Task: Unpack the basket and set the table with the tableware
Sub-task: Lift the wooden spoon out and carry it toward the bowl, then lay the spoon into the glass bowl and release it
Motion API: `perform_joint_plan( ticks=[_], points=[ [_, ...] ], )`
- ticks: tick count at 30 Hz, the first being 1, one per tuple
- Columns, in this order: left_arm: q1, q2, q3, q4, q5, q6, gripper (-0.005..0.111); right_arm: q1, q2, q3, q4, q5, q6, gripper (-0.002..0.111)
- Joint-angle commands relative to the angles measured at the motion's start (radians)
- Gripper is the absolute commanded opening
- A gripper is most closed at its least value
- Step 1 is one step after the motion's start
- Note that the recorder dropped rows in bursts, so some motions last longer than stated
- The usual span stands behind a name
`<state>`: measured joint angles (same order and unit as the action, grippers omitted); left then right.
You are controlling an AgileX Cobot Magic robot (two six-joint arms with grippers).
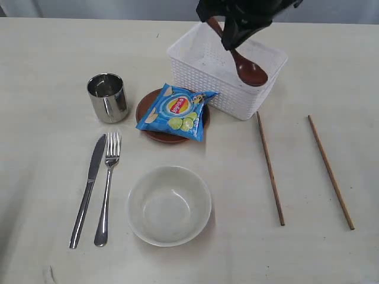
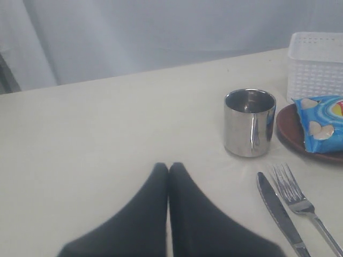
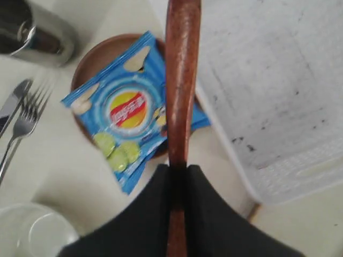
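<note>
My right gripper [image 3: 178, 167] is shut on the handle of the reddish-brown spoon [image 3: 181, 80]. It holds the spoon [image 1: 249, 70] in the air over the white basket [image 1: 207, 89], bowl end down. The basket floor [image 3: 278, 80] is bare. On the table [image 1: 47, 59] stand the steel cup [image 1: 108, 97] and the white bowl [image 1: 169, 205], with the knife [image 1: 89, 189] and fork [image 1: 106, 189] side by side to the left. Two chopsticks [image 1: 270, 168] [image 1: 330, 171] lie at the right. My left gripper [image 2: 169, 167] is shut and empty, high over the table near the cup [image 2: 249, 122].
A blue chip bag [image 1: 176, 111] lies on the reddish-brown plate [image 1: 144, 112], right beside the basket's near-left wall. The right arm [image 1: 237, 18] hangs over the basket's far side.
</note>
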<state>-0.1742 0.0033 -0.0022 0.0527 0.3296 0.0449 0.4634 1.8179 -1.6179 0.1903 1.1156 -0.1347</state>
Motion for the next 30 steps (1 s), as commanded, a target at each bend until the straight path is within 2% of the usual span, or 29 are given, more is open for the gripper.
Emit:
perform_joint_plan(
  ticks=[1, 6, 15, 18, 30],
  points=[
    [0.002, -0.003, 0.002, -0.002, -0.008, 0.0, 0.0, 0.112, -0.142, 0.153, 0.017, -0.047, -0.015, 0.0],
    [0.002, -0.003, 0.002, -0.002, -0.008, 0.0, 0.0, 0.256, -0.181, 0.25, 0.017, -0.081, -0.015, 0.0],
    [0.002, -0.003, 0.002, -0.002, -0.008, 0.0, 0.0, 0.447, -0.162, 0.421, 0.017, -0.421, -0.047, 0.0],
    [0.002, -0.003, 0.002, -0.002, -0.008, 0.0, 0.0, 0.475, -0.148, 0.431, 0.019, -0.48, -0.045, 0.0],
    [0.002, -0.003, 0.002, -0.002, -0.008, 0.0, 0.0, 0.506, -0.09, 0.433, 0.033, -0.445, -0.045, 0.0]
  ],
)
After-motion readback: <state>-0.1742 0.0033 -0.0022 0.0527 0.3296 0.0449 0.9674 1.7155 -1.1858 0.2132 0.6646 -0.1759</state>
